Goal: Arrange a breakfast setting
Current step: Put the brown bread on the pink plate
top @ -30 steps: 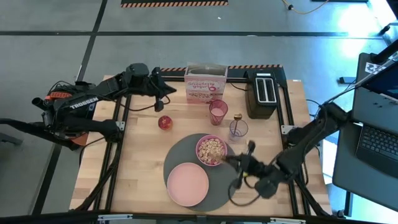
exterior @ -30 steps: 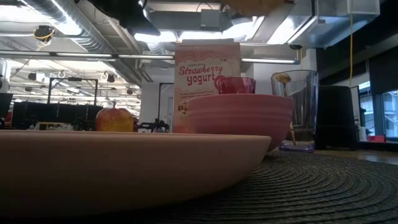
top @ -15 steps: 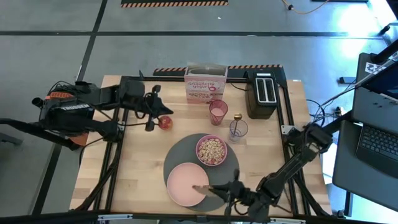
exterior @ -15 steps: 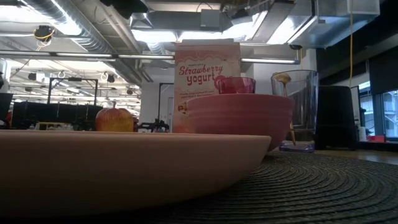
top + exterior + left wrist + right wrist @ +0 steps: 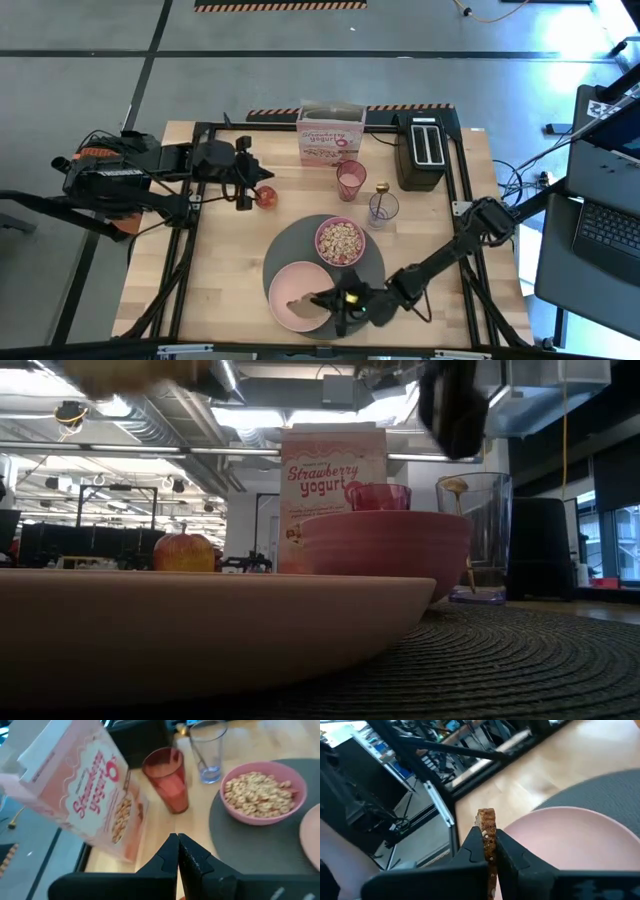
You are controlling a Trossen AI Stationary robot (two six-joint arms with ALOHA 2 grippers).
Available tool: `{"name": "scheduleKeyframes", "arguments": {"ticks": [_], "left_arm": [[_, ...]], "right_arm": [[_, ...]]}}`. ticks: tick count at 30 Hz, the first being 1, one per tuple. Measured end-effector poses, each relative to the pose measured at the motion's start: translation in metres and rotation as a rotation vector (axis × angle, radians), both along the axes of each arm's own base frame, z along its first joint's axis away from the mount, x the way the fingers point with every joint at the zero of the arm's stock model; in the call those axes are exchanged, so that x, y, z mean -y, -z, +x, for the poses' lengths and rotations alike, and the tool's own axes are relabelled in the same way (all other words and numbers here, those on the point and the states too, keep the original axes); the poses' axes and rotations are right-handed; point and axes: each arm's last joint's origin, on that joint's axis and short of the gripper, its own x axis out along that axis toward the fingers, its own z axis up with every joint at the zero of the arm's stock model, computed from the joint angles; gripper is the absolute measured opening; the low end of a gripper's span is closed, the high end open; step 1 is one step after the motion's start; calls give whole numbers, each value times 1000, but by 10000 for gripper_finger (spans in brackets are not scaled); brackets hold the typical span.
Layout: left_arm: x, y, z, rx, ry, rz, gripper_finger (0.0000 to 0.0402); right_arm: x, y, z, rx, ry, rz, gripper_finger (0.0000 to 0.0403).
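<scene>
A brown toast [image 5: 300, 303] is held by my right gripper [image 5: 322, 303] over the larger pink plate [image 5: 290, 278], which lies on the round dark-grey mat [image 5: 372, 262]. The pink bowl [image 5: 340, 241] of cereal sits on the mat's far part. The pink tumbler [image 5: 350, 180], the clear glass [image 5: 383, 210] with the small spoon [image 5: 382, 188] in it, and the pink-and-white cereal box [image 5: 330, 140] stand behind it. My left gripper [image 5: 246, 186] is shut just left of the red apple [image 5: 267, 197]; only a bit of the apple shows in its wrist view [image 5: 178, 851]. My right gripper pinches the toast's two flat faces [image 5: 487, 840] between its two fingers [image 5: 471, 851]. The slice is held roughly flat and sticks out past the fingertips. The fingers reach about level from the table's right side. The toast is lifted clear above the plate [image 5: 570, 842].
A black toaster [image 5: 425, 150] stands at the back right beside the cereal box. Black frame rails [image 5: 200, 200] run along the table's left and right sides. A laptop [image 5: 605, 230] sits off the table's right edge. Bare wood lies at the near left.
My right gripper has carried the toast from right of the bowl toward the near edge, then left over the plate. My left gripper has come from beside the cereal box toward the near edge, stopping by the apple.
</scene>
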Motion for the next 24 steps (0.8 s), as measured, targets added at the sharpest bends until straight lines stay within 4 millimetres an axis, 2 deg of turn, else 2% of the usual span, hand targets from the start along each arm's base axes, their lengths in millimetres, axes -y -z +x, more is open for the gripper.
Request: {"name": "scheduleKeyframes", "arguments": {"ticks": [4, 9, 15, 24], "left_arm": [[-1, 2, -1, -20, -21, 13, 0], [-1, 1, -3, -20, -24, 16, 0], [0, -1, -5, -10, -24, 16, 0], [0, -2, -6, -4, -24, 16, 0]], "right_arm": [[8, 9, 3, -88, 9, 67, 4], [9, 16, 0, -160, 10, 107, 4], [9, 17, 0, -171, 24, 117, 4], [4, 46, 6, -186, 21, 165, 4]]}}
